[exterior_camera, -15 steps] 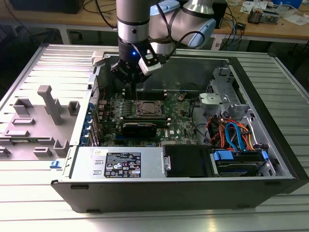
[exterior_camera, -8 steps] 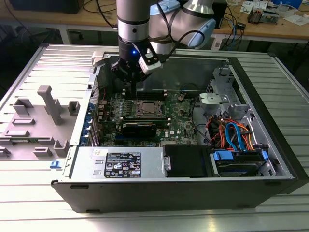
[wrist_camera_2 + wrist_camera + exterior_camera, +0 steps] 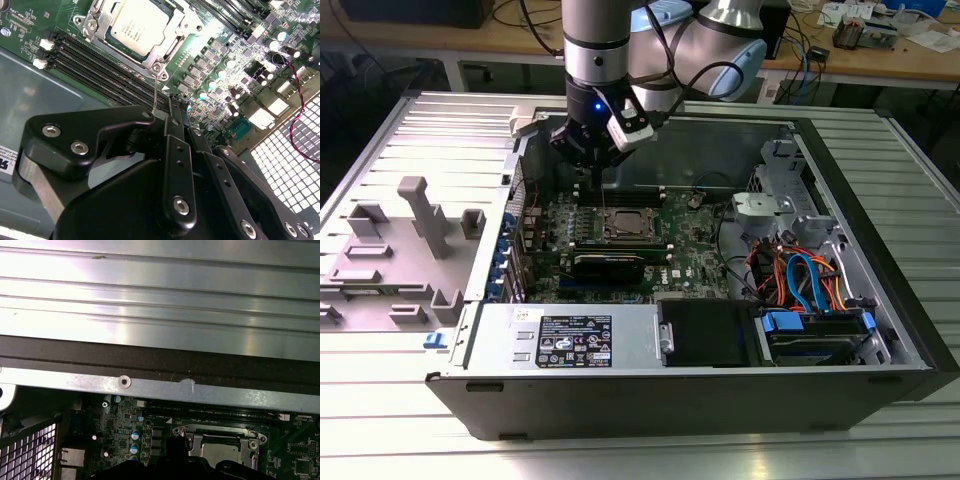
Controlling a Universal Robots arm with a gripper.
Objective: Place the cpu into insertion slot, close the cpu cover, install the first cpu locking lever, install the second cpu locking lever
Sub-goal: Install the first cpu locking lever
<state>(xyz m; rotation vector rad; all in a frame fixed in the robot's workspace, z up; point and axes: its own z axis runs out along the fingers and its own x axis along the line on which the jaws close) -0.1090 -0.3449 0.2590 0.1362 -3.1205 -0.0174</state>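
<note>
At the insertion slot (image 3: 159,64), the cpu (image 3: 137,25) lay under the closed cpu cover (image 3: 106,22); the tool (image 3: 176,114), pinched shut, stood beside a seemingly unlatched locking lever (image 3: 156,92).

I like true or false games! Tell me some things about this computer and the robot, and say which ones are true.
1. The cpu lies in the slot. True.
2. The board around the slot is red. False: it is green.
3. The gripper is close to a corner of the slot, above the board. True.
4. The case has a lid on top. False: it is open, and the parts inside show.
5. The gripper is over the orange and blue cables. False: the cables lie off toward the exterior view's right, away from the gripper.
</note>
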